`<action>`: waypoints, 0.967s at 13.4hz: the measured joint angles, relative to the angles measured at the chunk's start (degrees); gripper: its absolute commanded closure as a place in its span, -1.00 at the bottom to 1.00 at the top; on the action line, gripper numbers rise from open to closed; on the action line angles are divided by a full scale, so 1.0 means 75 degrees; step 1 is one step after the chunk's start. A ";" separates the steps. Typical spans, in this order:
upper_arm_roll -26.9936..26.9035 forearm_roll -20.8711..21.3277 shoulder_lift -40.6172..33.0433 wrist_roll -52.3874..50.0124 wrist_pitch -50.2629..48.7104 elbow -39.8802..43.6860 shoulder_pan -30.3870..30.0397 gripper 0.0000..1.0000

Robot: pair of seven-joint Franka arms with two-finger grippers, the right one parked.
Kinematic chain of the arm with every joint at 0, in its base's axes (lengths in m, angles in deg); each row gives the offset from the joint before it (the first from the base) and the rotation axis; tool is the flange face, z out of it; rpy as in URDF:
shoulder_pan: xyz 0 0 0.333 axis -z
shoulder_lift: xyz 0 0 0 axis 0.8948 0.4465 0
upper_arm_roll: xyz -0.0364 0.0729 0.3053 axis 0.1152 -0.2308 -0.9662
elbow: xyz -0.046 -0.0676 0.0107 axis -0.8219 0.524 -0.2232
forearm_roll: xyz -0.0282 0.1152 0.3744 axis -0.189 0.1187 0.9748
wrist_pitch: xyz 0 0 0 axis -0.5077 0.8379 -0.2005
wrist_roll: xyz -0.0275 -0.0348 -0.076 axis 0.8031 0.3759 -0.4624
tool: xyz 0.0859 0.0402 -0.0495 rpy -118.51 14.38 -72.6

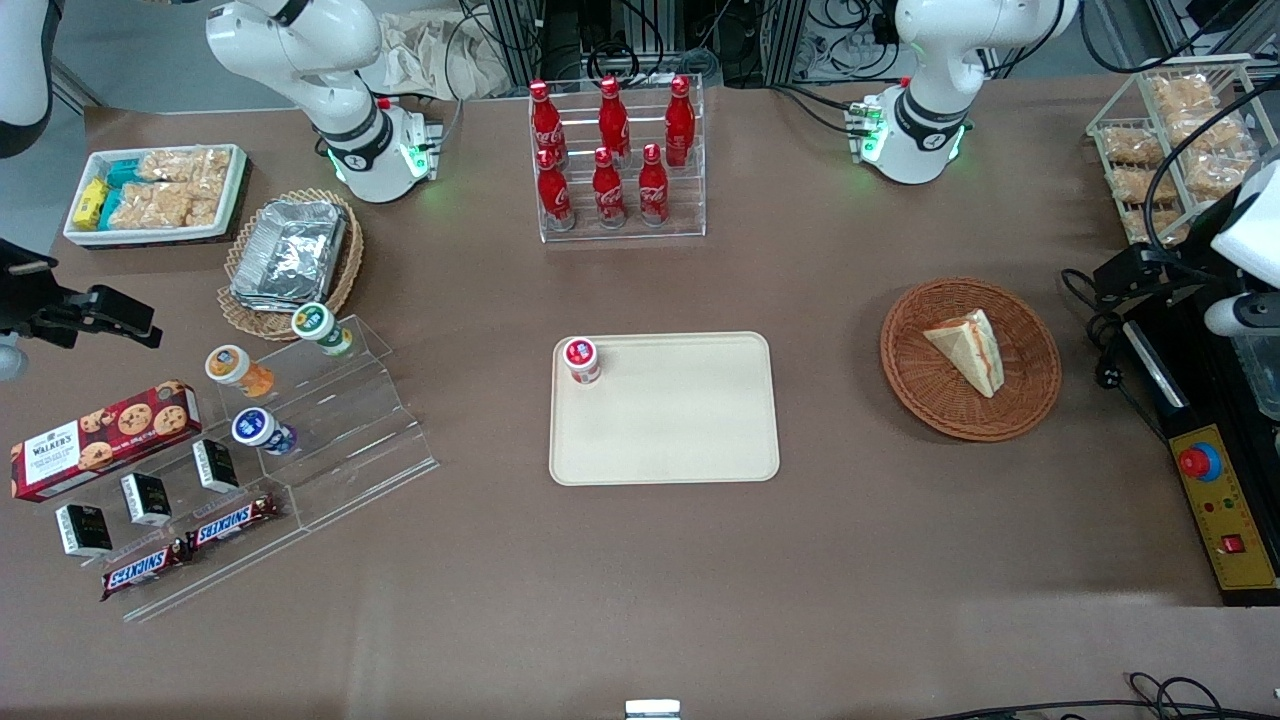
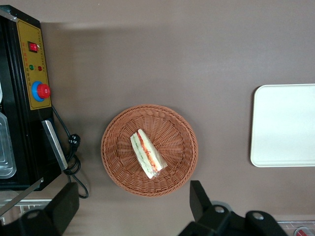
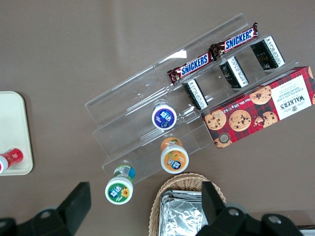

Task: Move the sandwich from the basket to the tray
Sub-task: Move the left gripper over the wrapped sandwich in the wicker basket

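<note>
One sandwich [image 1: 968,349], a triangular wedge of pale bread with red-orange and green layers along its cut edge, lies inside one round, shallow basket [image 1: 1030,400] of reddish-brown woven wicker, toward the working arm's end of the worktop [image 1: 860,560]. One flat cream tray [image 1: 680,430], rectangular with rounded corners and a low rim, sits mid-worktop, well apart from the basket; one small red-lidded cup [image 1: 581,359] stands in a tray corner. Six red bottles [image 1: 610,150] fill a clear acrylic rack [image 1: 690,225] near the worktop edge farthest from the front camera. Three round-lidded cups [image 1: 260,385], two Snickers bars [image 1: 185,545] and three small black boxes [image 1: 148,498] rest on a clear stepped stand [image 1: 360,440]. The gripper [image 2: 130,206] hovers high above the basket area, its two dark fingers [image 2: 199,196] spread wide, holding nothing.
</note>
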 measured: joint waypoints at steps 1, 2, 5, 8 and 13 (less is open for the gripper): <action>0.0000 0.0004 0.0000 -0.0004 -0.0001 0.0000 0.0000 -1.00; 0.0000 0.0005 0.0005 -0.0007 -0.0003 0.0000 0.0000 -1.00; 0.0000 0.0005 0.0082 -0.0076 -0.0029 0.0000 -0.0001 -1.00; 0.0001 0.0008 0.0148 -0.1081 -0.0162 -0.0102 0.0001 -1.00; 0.0005 0.0021 -0.0337 -0.2532 0.0655 -0.1680 0.0003 -1.00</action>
